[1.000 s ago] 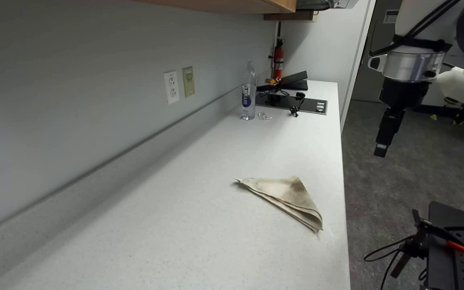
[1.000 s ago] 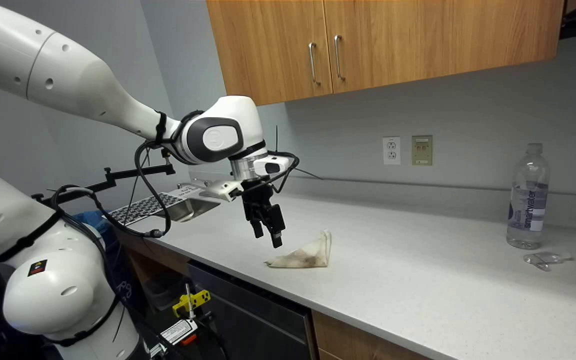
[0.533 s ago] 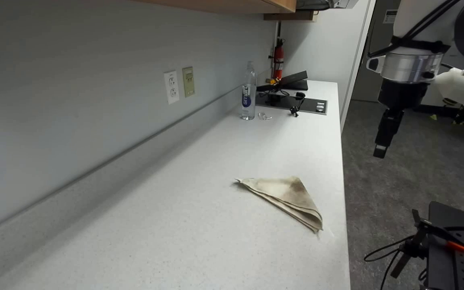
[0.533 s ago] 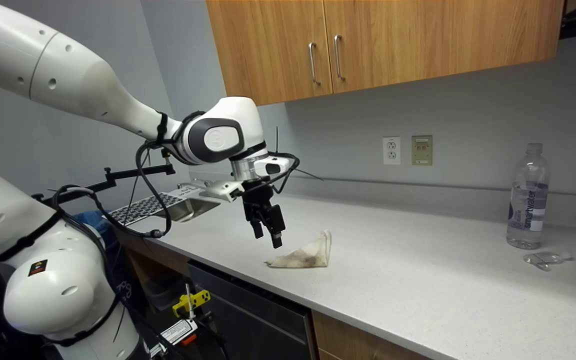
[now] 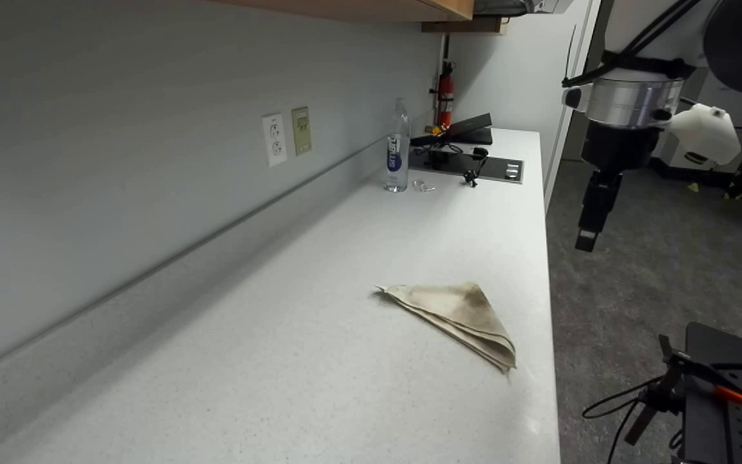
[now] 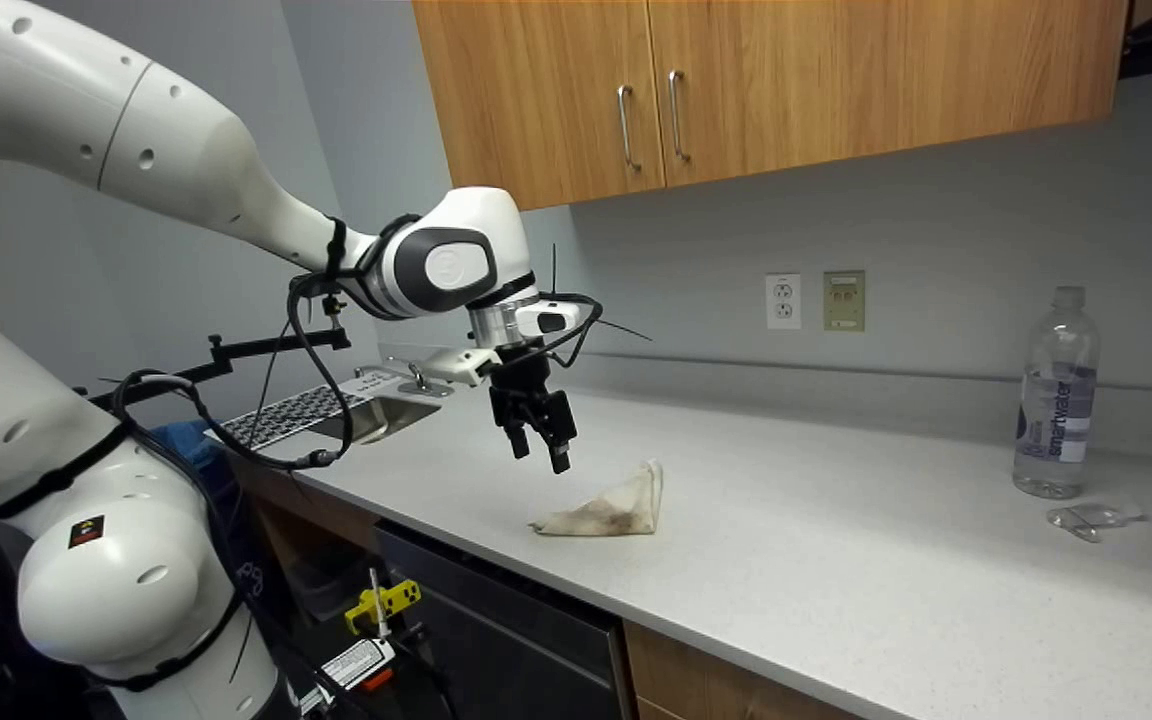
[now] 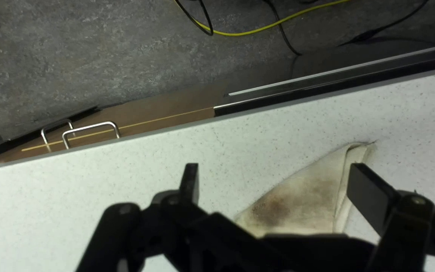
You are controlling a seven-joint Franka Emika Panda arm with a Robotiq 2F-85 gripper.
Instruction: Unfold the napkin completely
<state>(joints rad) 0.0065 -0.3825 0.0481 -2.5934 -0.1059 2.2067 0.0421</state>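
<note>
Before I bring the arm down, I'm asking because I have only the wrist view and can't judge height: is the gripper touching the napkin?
Observer: No. In both exterior views the gripper is raised, apart from the napkin.
Operator: Here the gripper's own body covers the lower end of the napkin. How does that end finish?
Observer: It narrows to a tip toward the back wall.
Operator: Does anything stand on the counter outside my view?
Observer: Yes, a water bottle stands upright near the back wall.
</note>
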